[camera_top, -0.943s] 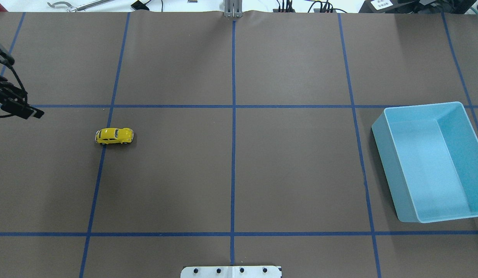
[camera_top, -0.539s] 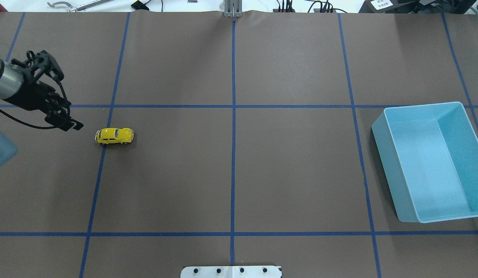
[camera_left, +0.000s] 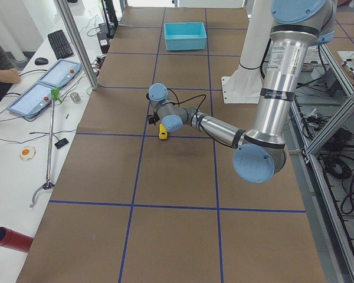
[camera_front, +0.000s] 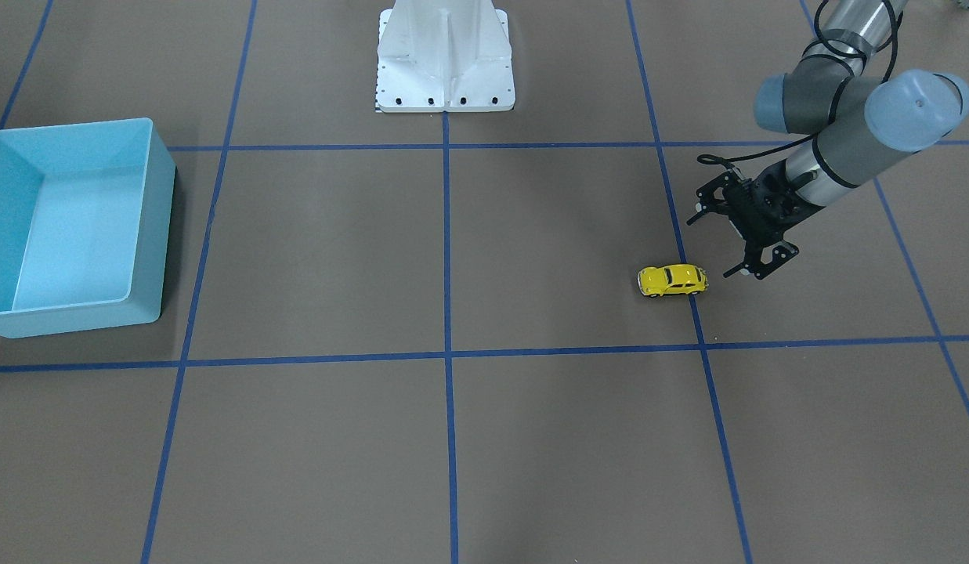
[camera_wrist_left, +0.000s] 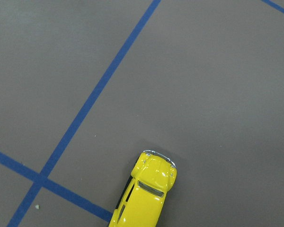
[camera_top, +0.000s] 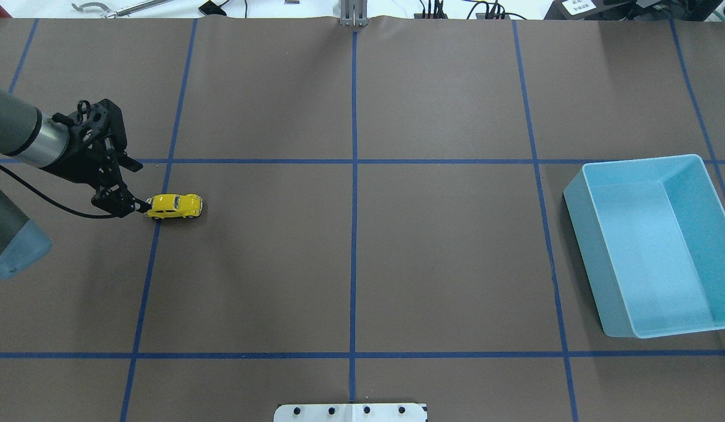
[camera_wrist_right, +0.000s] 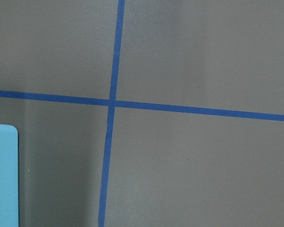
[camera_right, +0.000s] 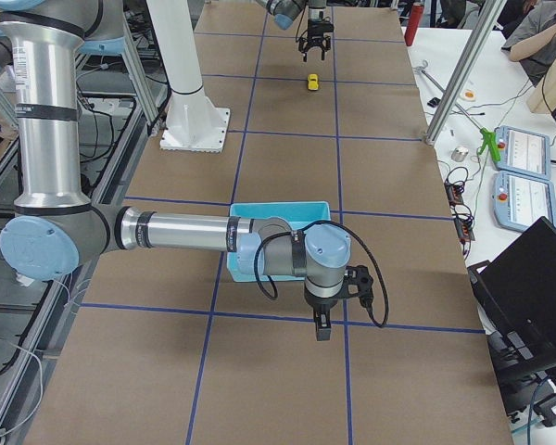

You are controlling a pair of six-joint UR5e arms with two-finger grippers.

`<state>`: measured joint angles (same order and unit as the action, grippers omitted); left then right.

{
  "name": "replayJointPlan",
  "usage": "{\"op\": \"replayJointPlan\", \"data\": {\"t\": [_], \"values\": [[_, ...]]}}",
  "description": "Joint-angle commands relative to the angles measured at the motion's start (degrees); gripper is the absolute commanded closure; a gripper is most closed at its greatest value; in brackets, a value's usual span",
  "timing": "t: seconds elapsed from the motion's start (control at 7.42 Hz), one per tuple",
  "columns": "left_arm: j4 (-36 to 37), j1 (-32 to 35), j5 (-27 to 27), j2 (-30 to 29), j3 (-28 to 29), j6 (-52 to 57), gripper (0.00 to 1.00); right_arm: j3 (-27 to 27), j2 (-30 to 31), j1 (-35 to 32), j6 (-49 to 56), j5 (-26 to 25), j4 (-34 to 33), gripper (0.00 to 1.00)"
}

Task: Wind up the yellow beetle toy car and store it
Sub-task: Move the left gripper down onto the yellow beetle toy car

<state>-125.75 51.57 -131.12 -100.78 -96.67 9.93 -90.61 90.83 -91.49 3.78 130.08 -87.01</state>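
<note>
The yellow beetle toy car stands on its wheels on the brown mat, on a blue tape line in the left half of the table. It also fills the lower edge of the left wrist view as the car. My left gripper is open just left of the car, and its nearer finger ends beside the car's end. They do not touch. My right gripper hangs over the mat beside the light-blue bin. I cannot tell whether it is open or shut.
The light-blue bin is at the far right of the table and holds nothing. The robot's white base plate is at the near middle edge. Blue tape lines cross the brown mat. Operators' desks with tablets flank one long side of the table.
My left arm has come in from the left edge toward the car, and its open gripper now stands right beside it. The car and the bin have not moved.
</note>
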Motion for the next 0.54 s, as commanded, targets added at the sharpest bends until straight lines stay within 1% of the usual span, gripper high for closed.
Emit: {"op": "replayJointPlan", "data": {"t": [0.0, 0.13, 0.27, 0.4], "values": [[-0.11, -2.52, 5.34, 0.14, -0.89, 13.13, 0.0, -0.09, 0.05, 0.0, 0.0, 0.0, 0.0, 0.0], [0.67, -2.27, 5.26, 0.32, -1.33, 20.84, 0.0, -0.09, -0.03, 0.0, 0.0, 0.0, 0.0, 0.0], [3.55, -2.18, 4.74, 1.89, -1.16, 23.7, 0.0, -0.09, 0.05, 0.0, 0.0, 0.0, 0.0, 0.0], [3.58, -2.26, 4.82, 1.99, -1.07, 23.82, 0.0, -0.09, 0.05, 0.0, 0.0, 0.0, 0.0, 0.0]]}}
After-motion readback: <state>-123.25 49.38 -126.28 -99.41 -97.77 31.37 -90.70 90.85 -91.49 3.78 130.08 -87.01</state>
